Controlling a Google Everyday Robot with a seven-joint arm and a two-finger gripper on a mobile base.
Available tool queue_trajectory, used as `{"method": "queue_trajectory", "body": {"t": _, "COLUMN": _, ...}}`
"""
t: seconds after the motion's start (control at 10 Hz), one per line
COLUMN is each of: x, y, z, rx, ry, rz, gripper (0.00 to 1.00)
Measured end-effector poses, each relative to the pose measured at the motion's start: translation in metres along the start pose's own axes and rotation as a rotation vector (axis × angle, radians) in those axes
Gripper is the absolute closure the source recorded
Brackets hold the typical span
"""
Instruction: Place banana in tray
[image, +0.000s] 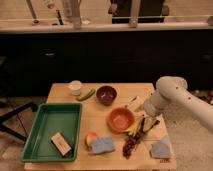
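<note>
Banana (136, 127) lay on the table (125, 90) at lower right of centre, just beside the right edge of the orange bowl (120, 119), with the dark reddish cluster (130, 145) near its lower end. Gripper (146, 123) was above the banana, over its right side; contact and grasp state could not be told, since the dark hardware and the fruit merged there. Arm (172, 95) came in from the right edge of the frame, white elbow high at centre right, forearm angled down and left toward the tabletop, wrist pitched steeply. Tray (54, 120) sat at lower left, well apart from the banana, holding one tan block (61, 143) in its near end; the far end was bare. My read: this was the pick step, nothing transferred yet. To do it well, get hold across the banana's middle, not a tip, so it doesn't swing. Lift straight up until clear of the bowl rim before any move left. Route over the bowl and the blue sponge (103, 145) with margin, then lower into the bare far end of the tray, past the raised side, and let go low.
</note>
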Motion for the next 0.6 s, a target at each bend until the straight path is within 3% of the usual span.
{"method": "queue_trajectory", "body": {"t": 0.1, "x": 0.0018, "y": 0.0011, "z": 0.0, "rx": 0.001, "ry": 0.0, "rz": 0.002, "gripper": 0.6}}
{"method": "queue_trajectory", "body": {"t": 0.4, "x": 0.0024, "y": 0.0019, "z": -0.0002, "rx": 0.005, "ry": 0.002, "rz": 0.003, "gripper": 0.89}}
{"method": "queue_trajectory", "body": {"t": 0.6, "x": 0.0015, "y": 0.0017, "z": -0.001, "rx": 0.006, "ry": 0.005, "rz": 0.001, "gripper": 1.0}}
